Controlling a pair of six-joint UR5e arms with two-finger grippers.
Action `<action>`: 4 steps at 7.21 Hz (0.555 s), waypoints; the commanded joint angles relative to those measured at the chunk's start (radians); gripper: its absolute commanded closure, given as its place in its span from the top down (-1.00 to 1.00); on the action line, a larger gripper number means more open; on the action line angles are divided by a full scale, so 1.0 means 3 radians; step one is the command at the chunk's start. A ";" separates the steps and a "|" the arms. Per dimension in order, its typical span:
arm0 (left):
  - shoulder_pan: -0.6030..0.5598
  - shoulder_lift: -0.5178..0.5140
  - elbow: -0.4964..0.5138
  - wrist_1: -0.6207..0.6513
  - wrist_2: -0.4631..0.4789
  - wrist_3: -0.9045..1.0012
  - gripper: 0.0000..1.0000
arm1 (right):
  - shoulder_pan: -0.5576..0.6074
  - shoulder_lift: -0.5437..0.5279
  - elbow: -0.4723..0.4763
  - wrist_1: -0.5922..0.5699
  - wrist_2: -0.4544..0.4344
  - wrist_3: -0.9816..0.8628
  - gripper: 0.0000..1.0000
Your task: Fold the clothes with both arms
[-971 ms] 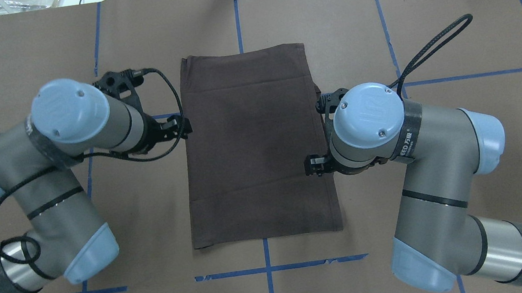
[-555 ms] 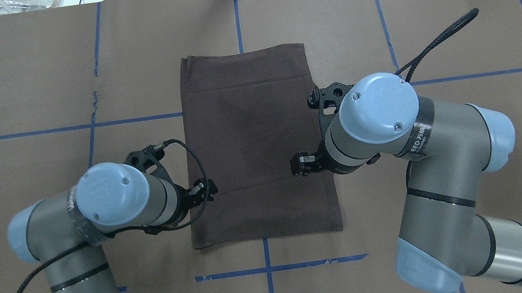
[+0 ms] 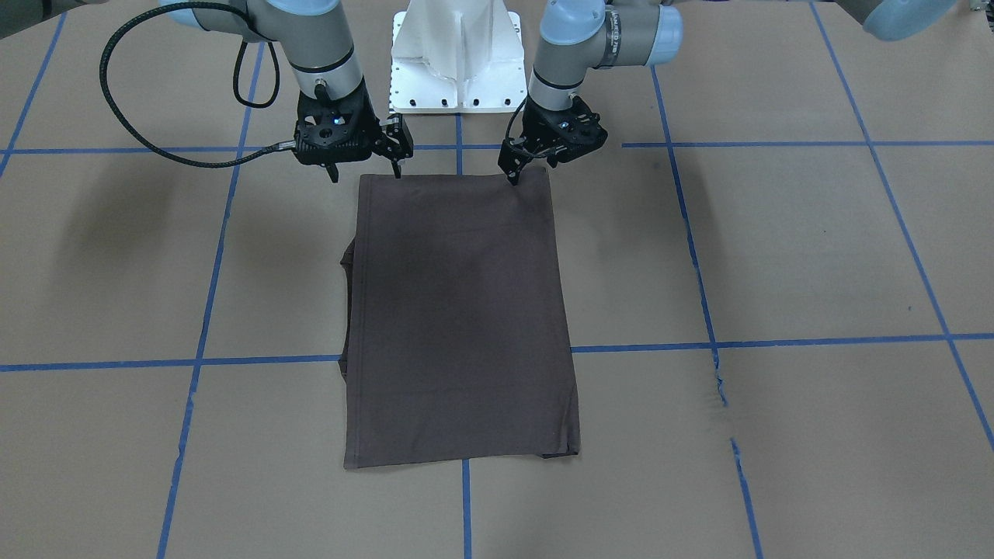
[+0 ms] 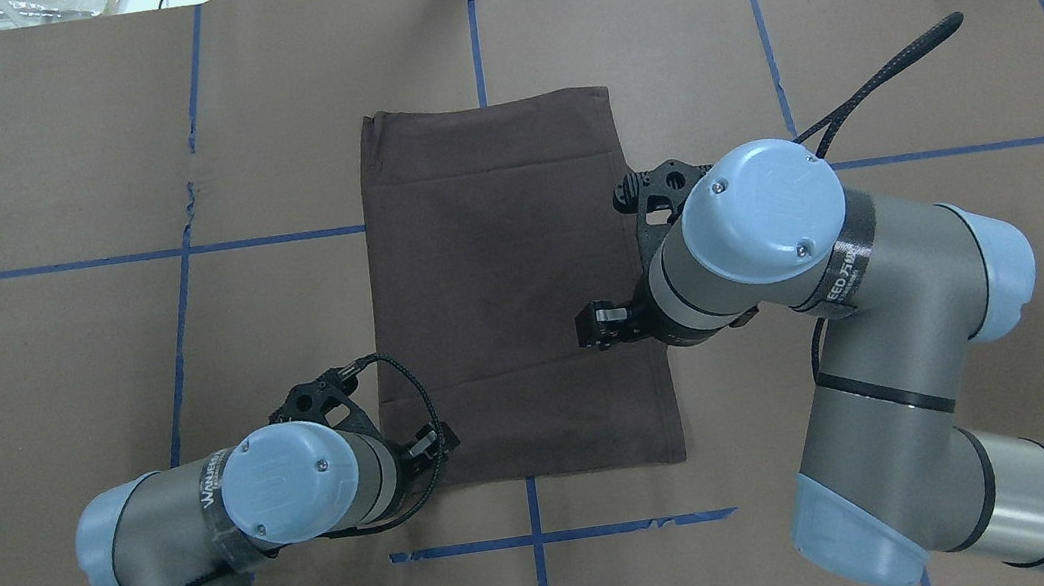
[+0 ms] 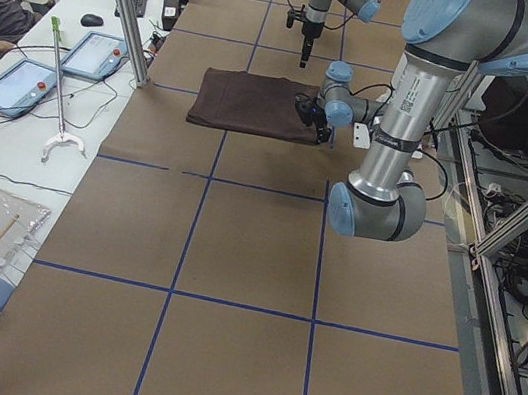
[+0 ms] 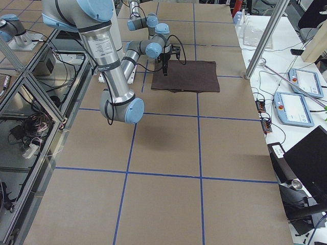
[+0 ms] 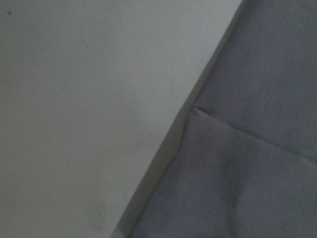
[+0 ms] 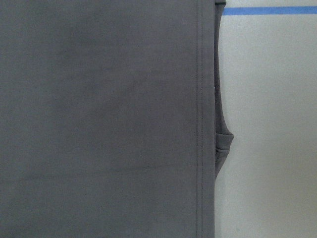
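At the centre of the overhead view the dark T-shirt point(image 4: 506, 285) is laid flat on the paper-covered table point(image 4: 41, 397). It is already narrowed to a long rectangle whose long axis runs up and down the frame, away from the robot. The short edge nearest the robot lies at the bottom of that view and at the top of the front-facing view, and the coming move is judged to turn on this edge. It would have to be taken at both corners and carried along the long axis toward the far edge. The left gripper point(image 4: 431, 441) is seen low at the lower-left corner of the cloth, one fingertip touching it or just beside it. Its jaws are parted. The right gripper point(image 3: 365, 167) is seen in the front-facing view at the upper-left corner of the cloth, with its jaws spread wide and nothing held. In the overhead view it appears further up the right border, so it is judged to be raised above the cloth and less ready. The left arm is therefore taken as the nearer to its grasp.
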 commanded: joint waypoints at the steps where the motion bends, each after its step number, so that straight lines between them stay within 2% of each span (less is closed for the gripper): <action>1: 0.0002 -0.0006 0.0049 0.0002 0.0061 -0.0005 0.75 | 0.0016 0.0000 -0.0001 -0.0004 0.0000 0.0008 1.00; 2: 0.0002 -0.0001 0.0069 0.0002 0.0066 -0.0005 0.69 | 0.0021 0.0000 -0.0001 -0.0005 0.0000 0.0008 1.00; 3: 0.0002 -0.0006 0.0069 0.0002 0.0082 -0.0005 0.46 | 0.0026 0.0000 -0.0001 -0.0005 0.0005 0.0008 1.00; 4: 0.0002 -0.0011 0.0069 0.0002 0.0082 -0.0005 -0.06 | 0.0026 0.0000 -0.0001 -0.0005 0.0000 0.0003 1.00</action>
